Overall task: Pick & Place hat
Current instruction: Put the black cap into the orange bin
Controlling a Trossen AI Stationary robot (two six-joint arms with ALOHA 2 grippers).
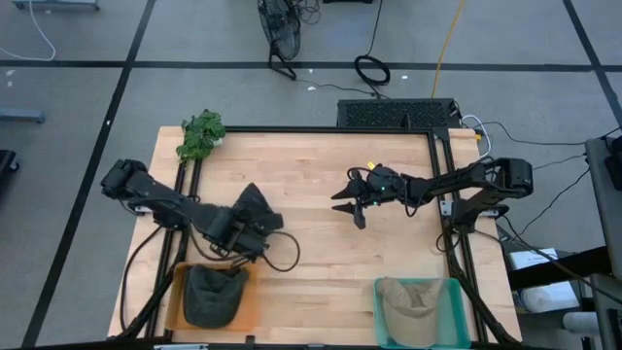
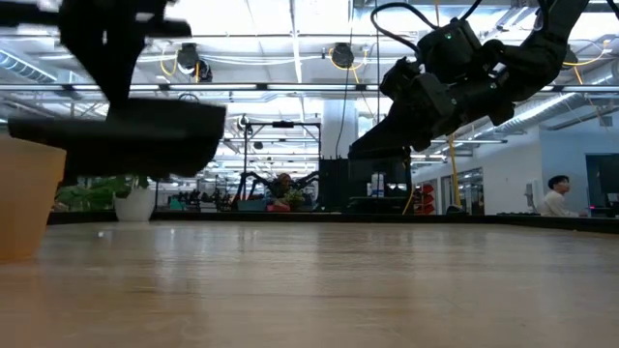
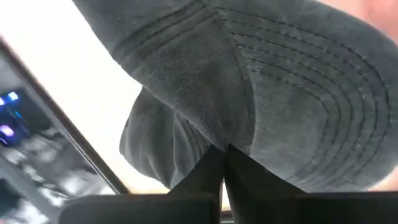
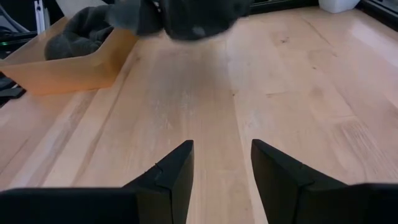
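Your left pincer (image 1: 255,231) is gripping the dark hat (image 1: 255,209), clamped, clearing the orange bin (image 1: 175,297); right pincer (image 1: 350,208) is waiting, fingers apart, over the counter (image 1: 321,272).

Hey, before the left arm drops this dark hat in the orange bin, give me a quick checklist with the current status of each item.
1. Left gripper shut on dark hat: ok.
2. Hat lifted off the table: ok, low view shows it above the surface.
3. Hat over the orange bin: not ok, it hangs beside it.
4. Room in bin: cannot tell, another dark hat already lies inside.
5. Right gripper out of the path: ok, at mid-table, jaws open and empty.
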